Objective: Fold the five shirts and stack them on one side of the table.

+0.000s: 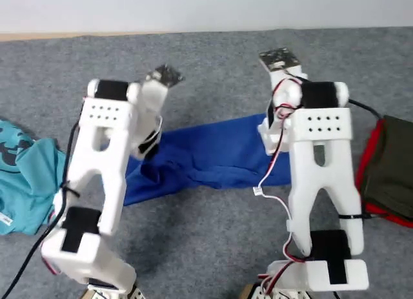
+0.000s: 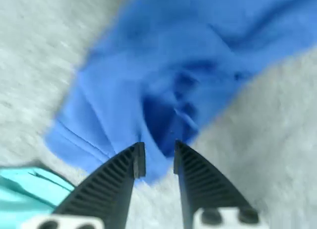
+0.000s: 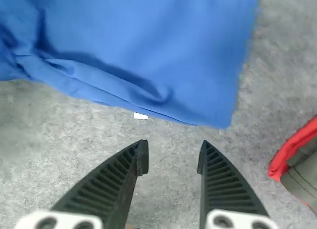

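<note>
High view: blue shirt [image 1: 213, 154] lies rumpled on the grey table [image 1: 213, 234] between both arms, teal shirt [image 1: 26, 176] beyond its left-arm end, red-and-dark pile [image 1: 387, 173] beyond the other. Left wrist view (blurred): left gripper [image 2: 154, 162], jaws narrowly parted, apparently over the blue shirt's edge. Right wrist view: right gripper [image 3: 171, 160], jaws partly open, just beside its hem.

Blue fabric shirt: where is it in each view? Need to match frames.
High view: blue fabric shirt stretched crosswise mid-table.
Left wrist view: its crumpled end at the left gripper.
Right wrist view: its hem just beyond the right gripper.
Shared landmark: grey felt tabletop around it.
</note>
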`<state>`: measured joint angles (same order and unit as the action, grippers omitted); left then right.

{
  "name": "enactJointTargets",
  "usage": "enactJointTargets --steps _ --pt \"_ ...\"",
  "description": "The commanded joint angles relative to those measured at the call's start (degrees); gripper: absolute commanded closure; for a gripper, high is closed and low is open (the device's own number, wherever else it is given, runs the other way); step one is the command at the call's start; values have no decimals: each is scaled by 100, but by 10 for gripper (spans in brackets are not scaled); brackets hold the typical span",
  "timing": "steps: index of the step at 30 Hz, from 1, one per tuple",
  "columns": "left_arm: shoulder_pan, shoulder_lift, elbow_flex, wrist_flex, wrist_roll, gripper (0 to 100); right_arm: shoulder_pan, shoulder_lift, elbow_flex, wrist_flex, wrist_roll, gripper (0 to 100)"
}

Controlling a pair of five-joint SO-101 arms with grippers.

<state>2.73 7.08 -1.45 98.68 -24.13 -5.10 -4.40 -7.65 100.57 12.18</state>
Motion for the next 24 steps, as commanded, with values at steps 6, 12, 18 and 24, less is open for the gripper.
enactJointTargets --steps 6,12,18,24 --pt "-290 -202 1165 -809 -457 896 303 -22 -44 110 -35 824" --pt "-668 413 1156 -1486 -466 896 303 -31 -44 119 -35 824" --pt "-976 862 910 -2066 -598 896 303 -31 -44 119 -35 824" --pt "-1187 1116 -48 -1916 -598 896 286 -31 -44 119 -35 824"
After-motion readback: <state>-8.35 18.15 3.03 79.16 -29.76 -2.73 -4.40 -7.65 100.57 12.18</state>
